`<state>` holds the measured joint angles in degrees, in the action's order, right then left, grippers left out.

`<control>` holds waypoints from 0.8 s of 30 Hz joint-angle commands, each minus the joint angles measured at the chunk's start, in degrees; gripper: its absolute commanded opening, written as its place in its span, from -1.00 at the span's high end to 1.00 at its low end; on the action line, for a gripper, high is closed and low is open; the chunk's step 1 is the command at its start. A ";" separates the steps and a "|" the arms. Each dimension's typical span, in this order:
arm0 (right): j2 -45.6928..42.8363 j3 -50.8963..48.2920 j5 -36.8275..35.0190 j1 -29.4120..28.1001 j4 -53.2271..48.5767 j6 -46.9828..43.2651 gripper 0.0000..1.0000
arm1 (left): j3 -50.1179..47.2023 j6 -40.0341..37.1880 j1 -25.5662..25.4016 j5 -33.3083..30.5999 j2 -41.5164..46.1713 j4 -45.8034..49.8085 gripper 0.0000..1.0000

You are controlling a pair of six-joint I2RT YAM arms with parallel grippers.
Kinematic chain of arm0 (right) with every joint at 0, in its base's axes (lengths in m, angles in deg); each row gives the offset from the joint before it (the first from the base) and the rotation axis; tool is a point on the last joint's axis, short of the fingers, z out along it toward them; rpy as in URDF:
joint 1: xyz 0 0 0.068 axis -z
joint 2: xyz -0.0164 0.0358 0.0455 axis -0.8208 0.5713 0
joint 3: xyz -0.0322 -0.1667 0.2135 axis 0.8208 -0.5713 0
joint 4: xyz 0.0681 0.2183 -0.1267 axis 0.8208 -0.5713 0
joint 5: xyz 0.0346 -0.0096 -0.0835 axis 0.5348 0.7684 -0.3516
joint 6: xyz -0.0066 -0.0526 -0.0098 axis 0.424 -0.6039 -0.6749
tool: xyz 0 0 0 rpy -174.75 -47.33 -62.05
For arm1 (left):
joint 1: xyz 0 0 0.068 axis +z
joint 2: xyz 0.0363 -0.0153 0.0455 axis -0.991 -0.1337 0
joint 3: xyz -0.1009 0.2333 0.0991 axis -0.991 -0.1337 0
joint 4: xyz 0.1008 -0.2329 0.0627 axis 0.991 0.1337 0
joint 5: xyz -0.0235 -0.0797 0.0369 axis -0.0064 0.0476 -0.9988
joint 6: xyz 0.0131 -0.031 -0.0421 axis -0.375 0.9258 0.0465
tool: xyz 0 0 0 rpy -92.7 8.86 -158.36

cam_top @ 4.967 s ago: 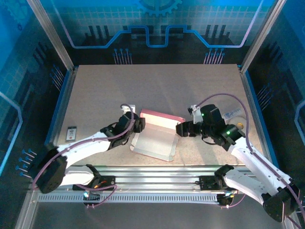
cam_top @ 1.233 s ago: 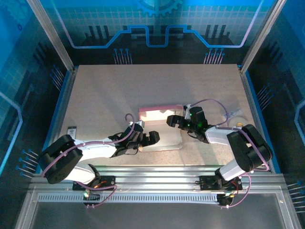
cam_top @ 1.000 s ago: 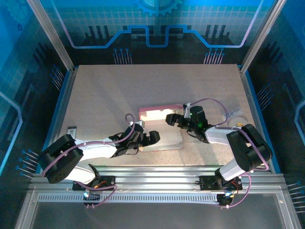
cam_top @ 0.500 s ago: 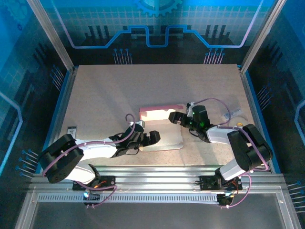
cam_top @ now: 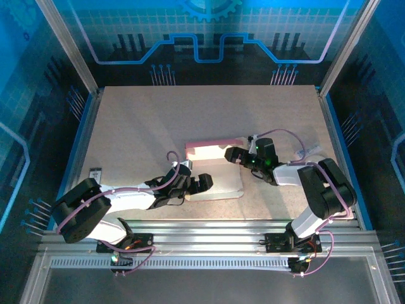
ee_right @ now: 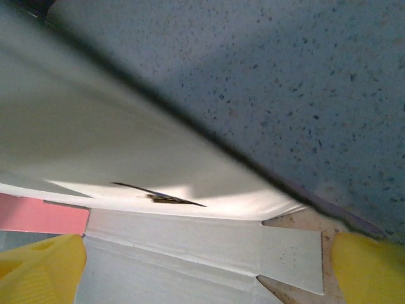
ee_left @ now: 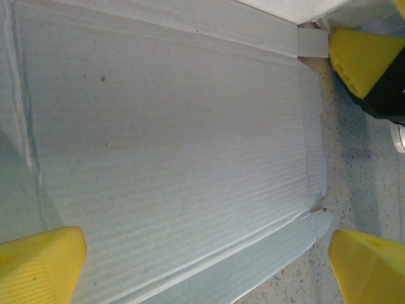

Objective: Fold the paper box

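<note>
The right gripper (cam_top: 231,154) has moved up to the raised back wall of the box (cam_top: 218,177), at frame centre. It is open, and so is the left gripper (cam_top: 204,183) at the near edge. I would hold the base flat and fold the wall slowly.

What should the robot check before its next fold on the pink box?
1. Jaws of the left arm open: ok, yellow tips spread wide over the paper box's pale inside.
2. Jaws of the right arm open: ok, at the back wall's right end.
3. Back wall standing up: ok.
4. Corner tab folded in: not ok, it lies flat.
5. Near flap raised: not ok, it looks flat.
</note>
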<state>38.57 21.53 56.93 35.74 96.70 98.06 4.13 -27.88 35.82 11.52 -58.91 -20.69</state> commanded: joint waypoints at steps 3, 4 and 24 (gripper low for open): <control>2.05 0.29 1.97 0.62 3.25 0.72 -1.00 | -1.87 0.77 -1.09 0.70 -2.00 3.56 -0.99; 2.27 0.20 2.14 0.57 3.45 0.93 -1.00 | -1.86 0.78 -1.05 0.66 -1.94 3.53 -0.99; -1.12 -2.53 6.83 -0.22 9.19 3.20 -1.00 | -1.76 0.86 -1.40 0.62 -2.67 2.82 -0.99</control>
<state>39.11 19.70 62.39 35.72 102.97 100.86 4.13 -27.88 35.40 11.08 -59.33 -21.41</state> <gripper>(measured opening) 0.999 0.994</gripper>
